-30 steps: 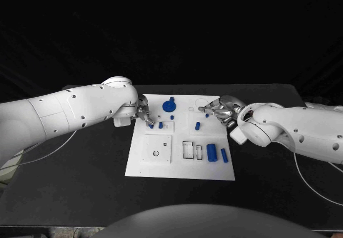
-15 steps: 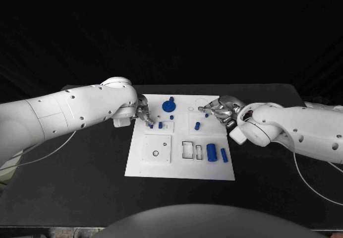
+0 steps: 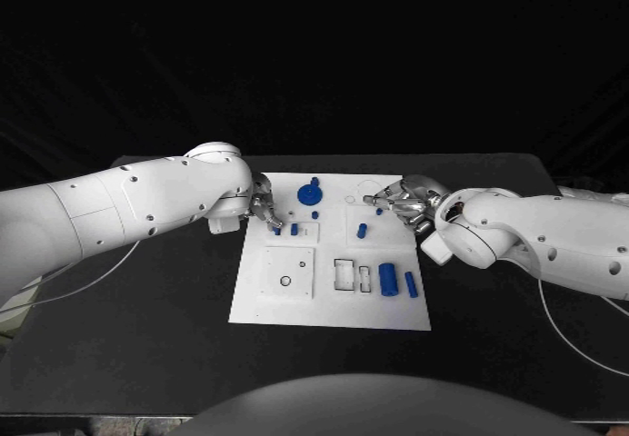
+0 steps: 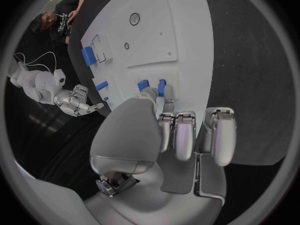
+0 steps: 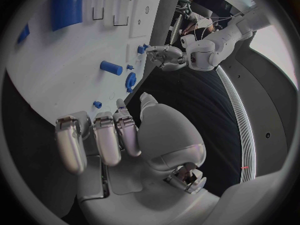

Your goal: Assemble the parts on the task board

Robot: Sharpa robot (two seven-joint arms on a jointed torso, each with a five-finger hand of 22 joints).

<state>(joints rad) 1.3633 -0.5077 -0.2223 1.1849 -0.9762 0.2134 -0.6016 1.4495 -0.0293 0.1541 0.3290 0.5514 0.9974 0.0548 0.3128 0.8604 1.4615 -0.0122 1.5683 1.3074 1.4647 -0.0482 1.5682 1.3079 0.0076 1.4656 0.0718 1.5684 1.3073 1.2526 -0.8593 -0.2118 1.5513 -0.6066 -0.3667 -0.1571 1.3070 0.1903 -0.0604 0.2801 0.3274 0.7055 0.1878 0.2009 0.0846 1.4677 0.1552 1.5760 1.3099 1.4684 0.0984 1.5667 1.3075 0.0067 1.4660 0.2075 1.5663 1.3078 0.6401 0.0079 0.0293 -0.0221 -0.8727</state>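
Fingers of the left hand (image 3: 264, 211) and right hand (image 3: 400, 202) are curled, nothing gripped, over the task board (image 3: 331, 309).

The task board (image 3: 331, 304) looks like smooth matt white plastic, its parts (image 3: 387, 276) glossy blue plastic. The tabletop (image 3: 157, 318) is matt black. The fingers (image 4: 177, 135) are satin silver metal; the arms (image 3: 118, 204) are glossy white plastic.

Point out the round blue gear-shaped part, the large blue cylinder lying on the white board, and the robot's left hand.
Round blue gear-shaped part (image 3: 309, 193): head view, on its flat top face.
Large blue cylinder (image 3: 388, 278): head view, on the middle of its side.
Left hand (image 4: 178, 135): left wrist view, on the middle of the hand.
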